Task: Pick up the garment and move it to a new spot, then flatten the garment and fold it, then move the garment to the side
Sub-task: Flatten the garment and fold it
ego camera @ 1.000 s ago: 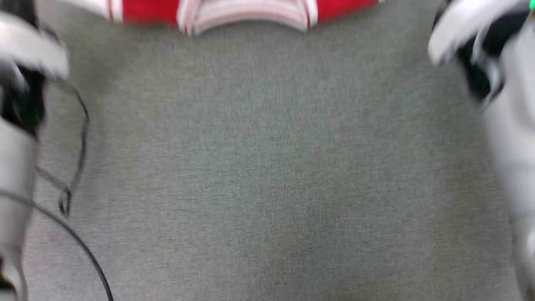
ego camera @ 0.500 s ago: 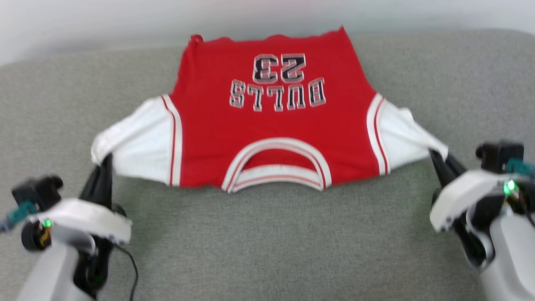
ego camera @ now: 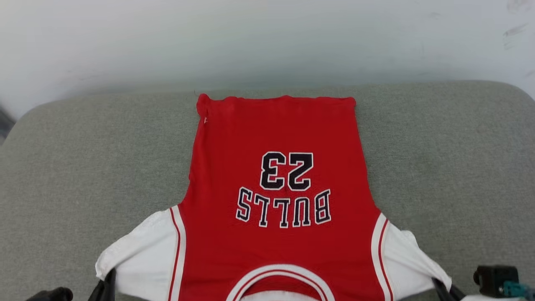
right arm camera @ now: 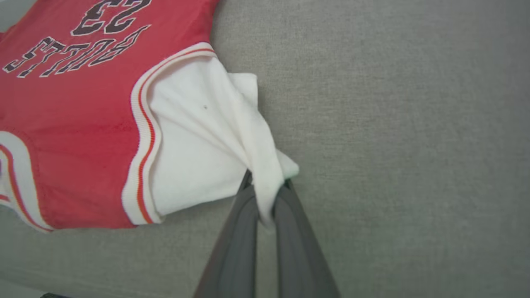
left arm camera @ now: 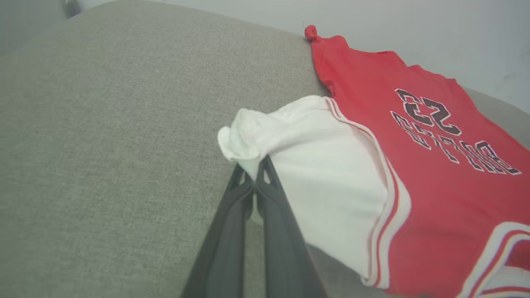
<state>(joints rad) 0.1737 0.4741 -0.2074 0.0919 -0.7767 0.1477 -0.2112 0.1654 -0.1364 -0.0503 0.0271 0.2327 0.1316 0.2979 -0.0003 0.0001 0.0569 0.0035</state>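
"BULLS", "23" on garment (ego camera: 276,234)

The left gripper (left arm camera: 253,178) and right gripper (right arm camera: 267,186) clamp opposite sleeve tips (left arm camera: 240,140) of the garment (ego camera: 276,138), both angled towards it

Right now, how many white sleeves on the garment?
2: left sleeve pinched in the shut left jaws, right sleeve in the shut right jaws. None seems hidden.
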